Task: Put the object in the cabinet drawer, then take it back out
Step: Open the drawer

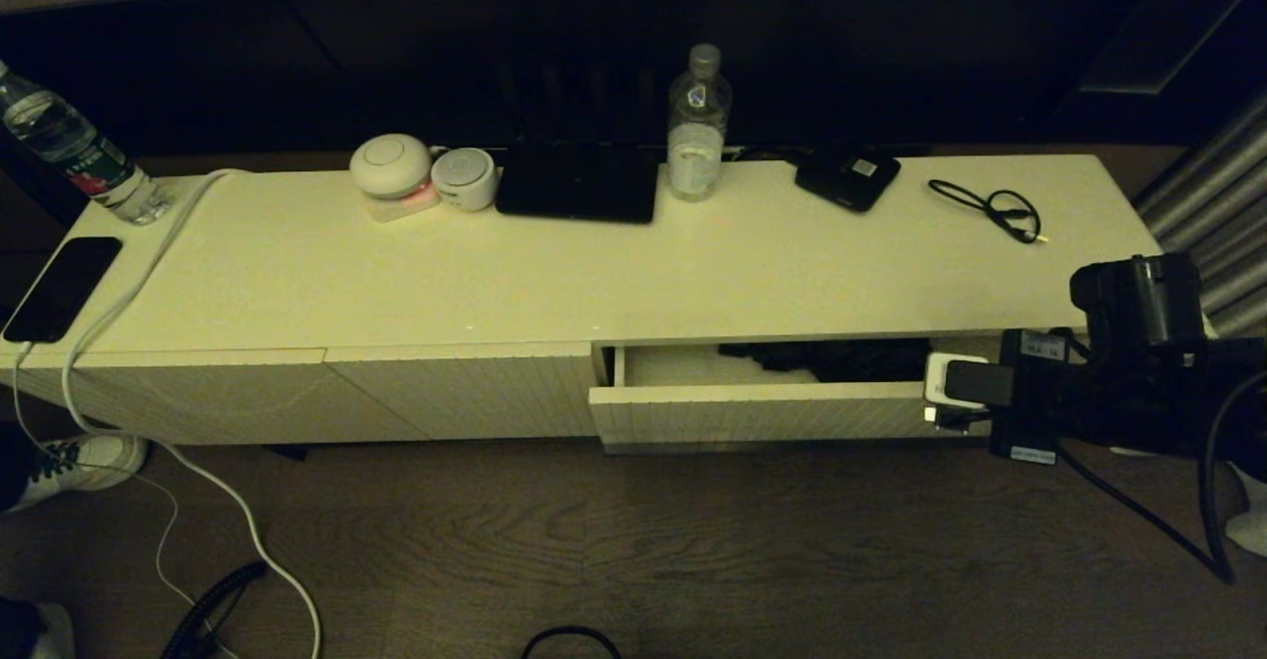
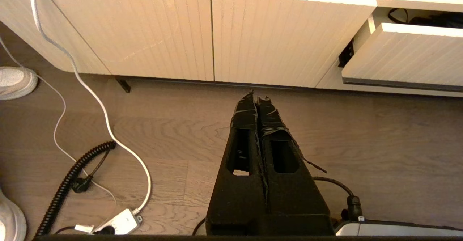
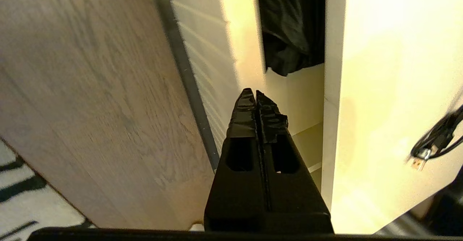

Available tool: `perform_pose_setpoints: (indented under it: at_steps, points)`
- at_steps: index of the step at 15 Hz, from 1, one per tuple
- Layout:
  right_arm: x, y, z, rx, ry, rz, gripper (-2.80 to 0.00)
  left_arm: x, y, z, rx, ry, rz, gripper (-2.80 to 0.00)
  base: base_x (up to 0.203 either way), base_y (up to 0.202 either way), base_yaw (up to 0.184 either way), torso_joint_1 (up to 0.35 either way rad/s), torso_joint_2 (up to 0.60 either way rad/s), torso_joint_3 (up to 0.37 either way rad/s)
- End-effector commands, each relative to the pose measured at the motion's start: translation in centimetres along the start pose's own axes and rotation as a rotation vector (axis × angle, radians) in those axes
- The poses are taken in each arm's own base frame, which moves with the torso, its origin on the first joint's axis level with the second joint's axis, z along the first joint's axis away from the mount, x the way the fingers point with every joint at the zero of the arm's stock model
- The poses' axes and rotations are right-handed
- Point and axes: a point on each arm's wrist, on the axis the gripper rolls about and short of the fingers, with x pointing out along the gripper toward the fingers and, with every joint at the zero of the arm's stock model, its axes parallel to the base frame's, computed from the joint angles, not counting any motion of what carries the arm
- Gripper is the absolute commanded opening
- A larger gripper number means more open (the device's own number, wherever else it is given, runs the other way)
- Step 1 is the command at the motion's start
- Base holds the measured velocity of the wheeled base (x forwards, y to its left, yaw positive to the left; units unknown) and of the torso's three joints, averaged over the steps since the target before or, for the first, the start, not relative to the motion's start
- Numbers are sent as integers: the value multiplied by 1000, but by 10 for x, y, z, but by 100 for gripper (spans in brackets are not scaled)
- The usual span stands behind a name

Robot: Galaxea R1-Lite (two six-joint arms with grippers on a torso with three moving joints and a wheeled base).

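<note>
The cabinet drawer [image 1: 762, 412] stands partly pulled out at the cabinet's right half, its ribbed cream front facing me. The black umbrella [image 1: 841, 357] lies inside it, mostly under the cabinet top; its bunchy fabric [image 3: 289, 27] also shows in the right wrist view. My right gripper [image 1: 940, 392] is shut and empty at the drawer's right end, with its tips [image 3: 255, 92] over the drawer's front wall [image 3: 246, 45] and apart from the umbrella. My left gripper [image 2: 257, 96] is shut and empty, parked low over the floor in front of the closed panels, left of the drawer [image 2: 405, 58].
On the cabinet top stand a water bottle [image 1: 698, 125], a flat black device with a white label [image 1: 847, 179], a thin black cable [image 1: 990, 206], a black tablet [image 1: 577, 184] and two white round gadgets [image 1: 391, 166]. A phone [image 1: 61, 286] and white cord lie far left.
</note>
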Motion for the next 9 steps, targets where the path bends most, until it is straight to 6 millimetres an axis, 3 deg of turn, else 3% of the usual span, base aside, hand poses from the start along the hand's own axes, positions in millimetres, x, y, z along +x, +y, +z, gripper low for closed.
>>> perform_pose_setpoints:
  at_steps: [1,9]
  points:
    - [9,-1,1,0,5,5,-280,0,0,0,-1,-2,0,-280,0,0,0,0,0,0]
    - [22,-7,2,52,27,-34,-280,0,0,0,-1,-2,0,-280,0,0,0,0,0,0]
